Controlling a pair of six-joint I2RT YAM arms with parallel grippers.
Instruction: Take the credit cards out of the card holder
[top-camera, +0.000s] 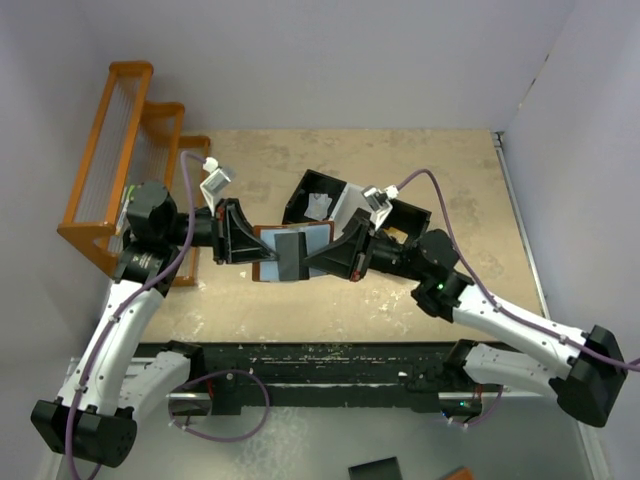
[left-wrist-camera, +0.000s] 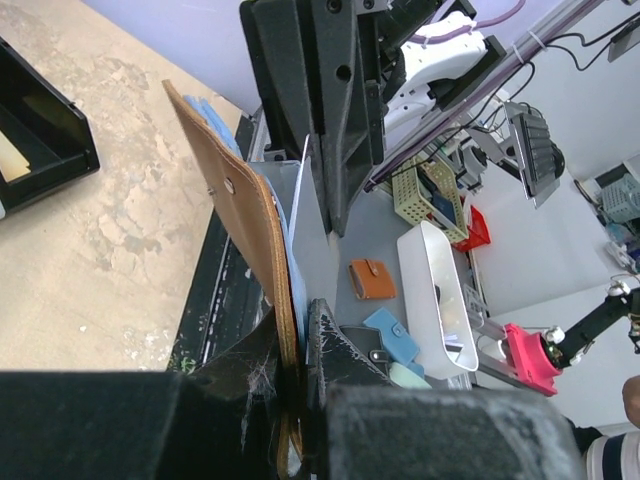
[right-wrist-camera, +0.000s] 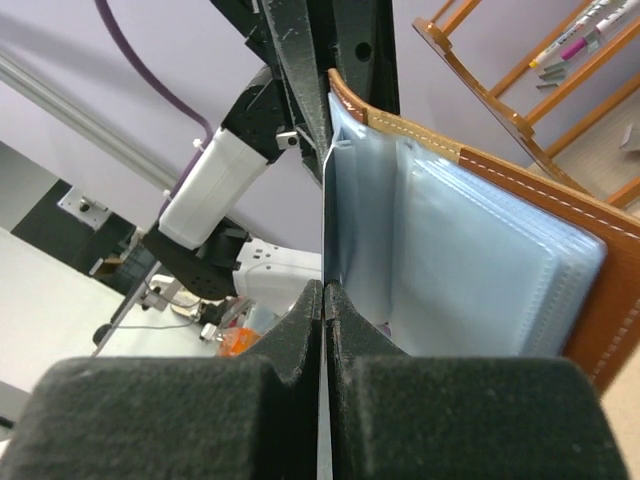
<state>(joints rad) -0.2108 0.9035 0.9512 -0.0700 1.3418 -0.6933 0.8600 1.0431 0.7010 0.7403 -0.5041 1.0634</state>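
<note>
The brown card holder (top-camera: 263, 262) hangs open above the table between both grippers, its blue-grey lining (top-camera: 312, 235) facing up. My left gripper (top-camera: 252, 245) is shut on its left leather edge; in the left wrist view the leather (left-wrist-camera: 235, 200) runs down between the jaws of that gripper (left-wrist-camera: 300, 345). A dark grey credit card (top-camera: 290, 253) lies across the lining. My right gripper (top-camera: 323, 258) is shut on that card's right end. In the right wrist view the card (right-wrist-camera: 324, 230) shows edge-on in the gripper (right-wrist-camera: 324, 297), beside the clear sleeves (right-wrist-camera: 470, 260).
A black-and-white compartment tray (top-camera: 345, 205) with a white paper scrap (top-camera: 320, 207) stands behind the card holder. An orange wire rack (top-camera: 110, 150) stands at the back left. Beyond the near edge are other wallets (left-wrist-camera: 372, 280) and a white bin (left-wrist-camera: 440, 300).
</note>
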